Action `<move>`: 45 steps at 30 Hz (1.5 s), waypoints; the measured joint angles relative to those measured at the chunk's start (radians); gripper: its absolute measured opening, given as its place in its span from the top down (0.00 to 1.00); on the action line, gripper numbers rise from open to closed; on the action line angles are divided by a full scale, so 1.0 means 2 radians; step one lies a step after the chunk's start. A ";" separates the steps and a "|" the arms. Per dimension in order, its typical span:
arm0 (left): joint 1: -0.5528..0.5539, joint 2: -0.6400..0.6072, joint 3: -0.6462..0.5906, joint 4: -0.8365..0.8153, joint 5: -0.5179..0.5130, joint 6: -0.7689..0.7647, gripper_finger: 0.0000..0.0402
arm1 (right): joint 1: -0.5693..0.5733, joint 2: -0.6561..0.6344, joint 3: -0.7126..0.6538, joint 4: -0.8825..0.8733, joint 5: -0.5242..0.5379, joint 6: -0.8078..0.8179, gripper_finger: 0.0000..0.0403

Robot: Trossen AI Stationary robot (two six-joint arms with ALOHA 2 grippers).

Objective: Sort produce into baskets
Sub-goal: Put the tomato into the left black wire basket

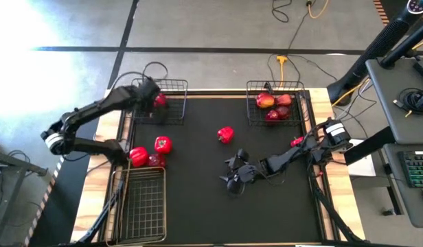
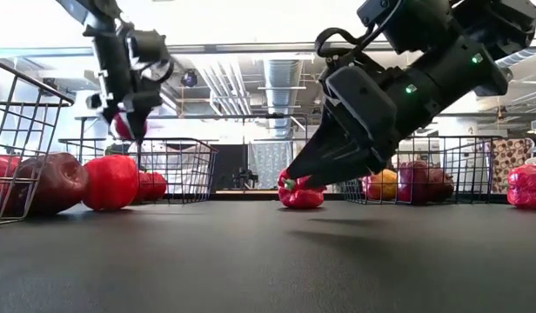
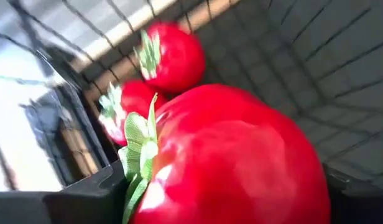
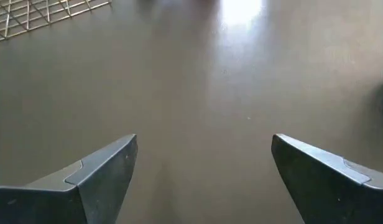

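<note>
So, I read sorting as partway | left gripper [image 1: 154,96] clamps a glossy red tomato [image 3: 229,162] above the far-left black wire basket [image 1: 172,116] (two tomatoes already inside) | right gripper [image 1: 233,175] gapes empty over the mat | lone red pepper [image 1: 225,134] mid-table, three red pieces [image 1: 151,152] near the long basket [image 1: 141,206] remain.

- L arm: reaches from the left edge toward the far-left corner of the counter, elbow bent, wrist angled down.
- left gripper [image 1: 155,96]: hangs above the counter surface, fingers clamped on a tomato [image 3: 229,162] that fills its wrist view.
- R arm: comes in from the right edge, stretched low toward counter centre.
- right gripper [image 1: 233,176]: fingers [image 4: 98,174] spread wide, nothing between them, tips pointing down close over the counter [image 4: 198,81].
</note>
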 joint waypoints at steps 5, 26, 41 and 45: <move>0.064 0.031 -0.009 -0.005 0.019 0.050 0.32 | 0.000 0.000 0.005 0.015 0.001 -0.015 0.10; 0.074 0.115 -0.010 -0.007 -0.031 0.080 0.25 | 0.000 0.000 0.010 0.024 -0.005 -0.050 0.10; 0.073 0.113 0.056 -0.061 -0.023 0.064 0.21 | -0.006 -0.001 0.014 0.022 -0.005 -0.088 0.10; 0.073 0.112 0.082 -0.064 -0.022 0.045 0.21 | -0.006 -0.001 0.014 0.017 -0.009 -0.090 0.10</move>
